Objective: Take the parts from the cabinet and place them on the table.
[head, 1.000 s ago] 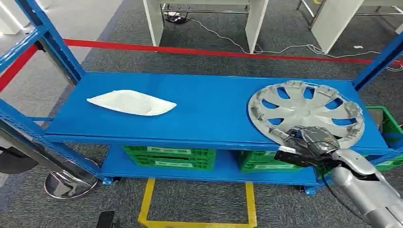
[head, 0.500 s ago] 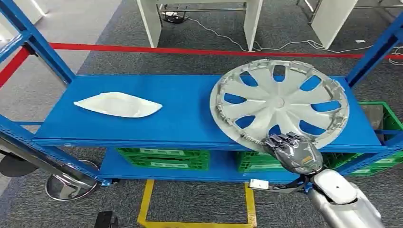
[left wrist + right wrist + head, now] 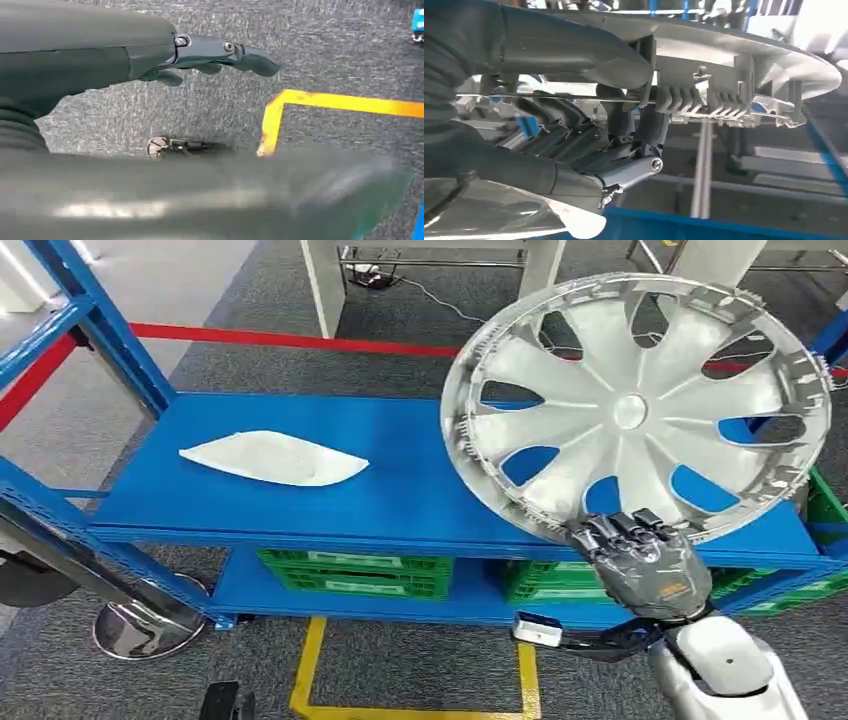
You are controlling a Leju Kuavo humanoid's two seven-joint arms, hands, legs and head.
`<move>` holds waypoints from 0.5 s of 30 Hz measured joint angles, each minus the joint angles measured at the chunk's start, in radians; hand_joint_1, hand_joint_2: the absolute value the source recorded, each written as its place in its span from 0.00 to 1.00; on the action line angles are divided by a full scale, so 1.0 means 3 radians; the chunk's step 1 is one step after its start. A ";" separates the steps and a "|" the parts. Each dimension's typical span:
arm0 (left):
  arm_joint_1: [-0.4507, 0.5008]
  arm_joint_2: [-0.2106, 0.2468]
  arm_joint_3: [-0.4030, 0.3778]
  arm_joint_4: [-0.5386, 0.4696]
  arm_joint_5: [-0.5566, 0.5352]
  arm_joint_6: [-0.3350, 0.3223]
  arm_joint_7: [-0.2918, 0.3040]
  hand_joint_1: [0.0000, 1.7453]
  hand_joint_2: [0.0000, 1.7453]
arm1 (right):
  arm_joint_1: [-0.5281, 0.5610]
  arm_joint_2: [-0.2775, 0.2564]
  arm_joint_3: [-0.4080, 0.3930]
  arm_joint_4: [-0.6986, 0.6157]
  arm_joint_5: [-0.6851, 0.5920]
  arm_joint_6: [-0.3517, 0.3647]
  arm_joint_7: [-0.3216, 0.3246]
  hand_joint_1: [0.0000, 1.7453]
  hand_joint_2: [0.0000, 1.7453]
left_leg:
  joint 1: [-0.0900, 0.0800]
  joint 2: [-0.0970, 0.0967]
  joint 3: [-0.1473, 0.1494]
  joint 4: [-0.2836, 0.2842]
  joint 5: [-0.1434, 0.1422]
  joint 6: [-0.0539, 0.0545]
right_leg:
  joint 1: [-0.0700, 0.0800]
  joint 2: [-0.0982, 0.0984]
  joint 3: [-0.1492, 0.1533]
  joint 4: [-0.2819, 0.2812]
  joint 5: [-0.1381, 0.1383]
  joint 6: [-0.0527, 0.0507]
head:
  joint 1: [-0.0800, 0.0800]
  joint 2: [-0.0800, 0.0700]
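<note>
Head view: the right hand [image 3: 645, 562] grips the hubcap [image 3: 636, 405] by its rim at 6 o'clock, holding it tilted up above the shelf's [image 3: 420, 480] right end. The hubcap's top edge is fully in view. A white curved panel lies at 9 o'clock, well apart.

Left wrist view: the left hand [image 3: 220, 55] hangs over grey floor, fingers apart, holding nothing.

Right wrist view: fingers [image 3: 574, 131] and thumb clamp the hubcap's [image 3: 724, 55] ribbed rim; the fingertips are hidden behind it.

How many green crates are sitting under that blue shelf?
At least 5. Two stacked green crates sit on the lower shelf left of centre, two more beside the robot hand, and at least one at the far right end.
</note>
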 joint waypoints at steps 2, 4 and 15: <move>0.0000 0.0005 -0.0001 0.0000 -0.0060 0.0024 0.0014 0.00 1.00 | 0.0014 -0.0001 0.0015 -0.0072 0.0008 0.0000 0.0091 1.00 1.00 | -0.0015 0.0000 -0.0012 0.0022 -0.0015 -0.0030 | 0.0009 -0.0005 0.0226 -0.0404 0.0039 -0.0028 | -0.0001 0.0000; 0.0003 0.0009 0.0000 0.0000 -0.0058 0.0083 0.0002 0.00 1.00 | 0.0055 -0.0001 0.0051 -0.0131 0.0006 0.0000 0.0152 1.00 1.00 | -0.0019 0.0001 -0.0031 0.0045 -0.0013 -0.0056 | 0.0018 0.0009 0.0230 -0.0420 0.0069 -0.0060 | -0.0002 0.0000; 0.0002 0.0032 0.0075 0.0000 0.0019 0.0304 -0.0037 0.00 1.00 | 0.0277 0.0302 -0.0021 -0.0227 -0.0683 0.0000 -0.0713 1.00 1.00 | 0.0029 0.0005 -0.0242 0.0606 -0.0187 -0.0170 | -0.0007 0.0008 0.0263 -0.0441 0.0083 -0.0147 | -0.0022 0.0000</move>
